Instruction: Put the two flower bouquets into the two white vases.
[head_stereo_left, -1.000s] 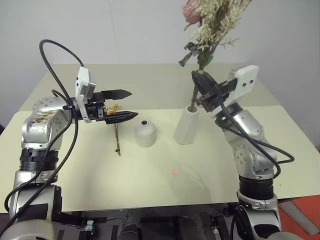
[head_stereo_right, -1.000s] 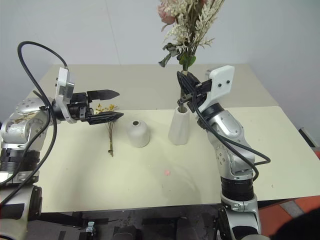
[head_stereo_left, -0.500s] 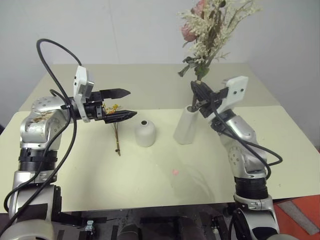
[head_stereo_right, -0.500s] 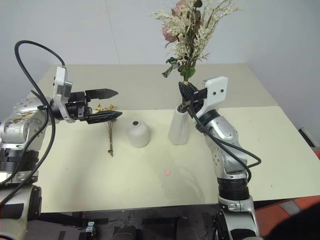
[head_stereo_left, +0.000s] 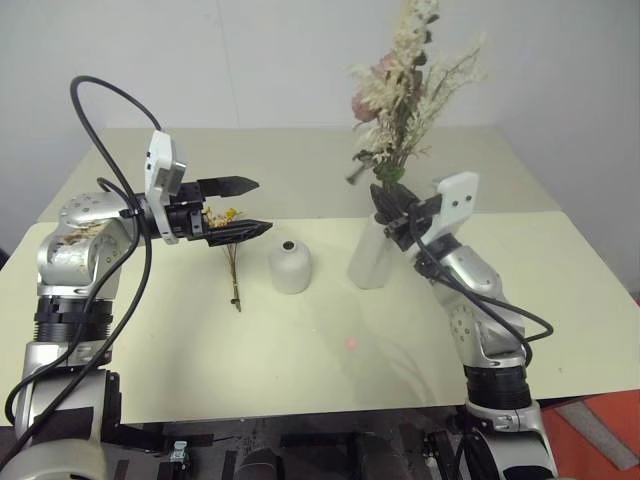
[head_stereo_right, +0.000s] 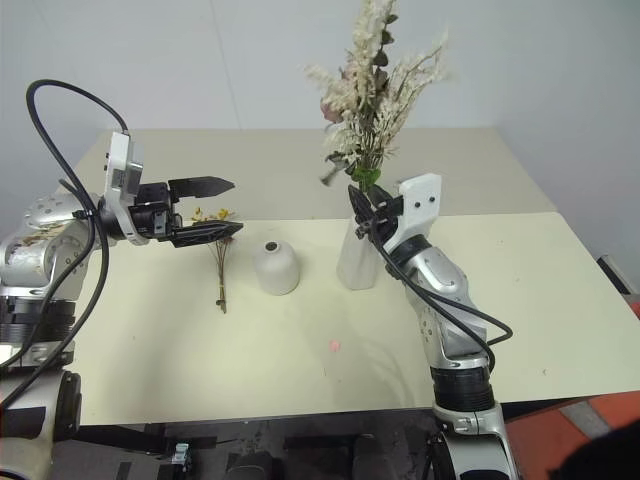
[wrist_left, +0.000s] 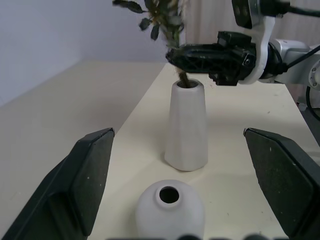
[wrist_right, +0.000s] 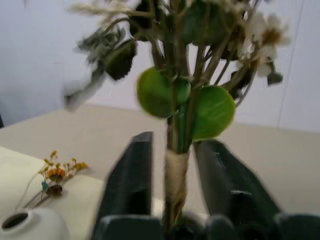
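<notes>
1. Jaws of the right gripper (wrist_right: 172, 175) are standing slightly apart on either side of the big bouquet's (head_stereo_left: 408, 95) wrapped stem, whose end is sitting in the tall vase (head_stereo_left: 373, 250)
2. Left gripper (head_stereo_left: 248, 207) is hovering with jaws wide, empty, above the small bouquet (head_stereo_left: 231, 258) lying on the table (head_stereo_left: 330, 370)
3. Short vase (head_stereo_left: 290, 267) is standing between the two bouquets

A bare test room or lab is showing here: a plain cream counter (head_stereo_left: 300, 350) is standing against blank white walls (head_stereo_left: 250, 60), with loose black cables (head_stereo_left: 100, 100) looping above it.
</notes>
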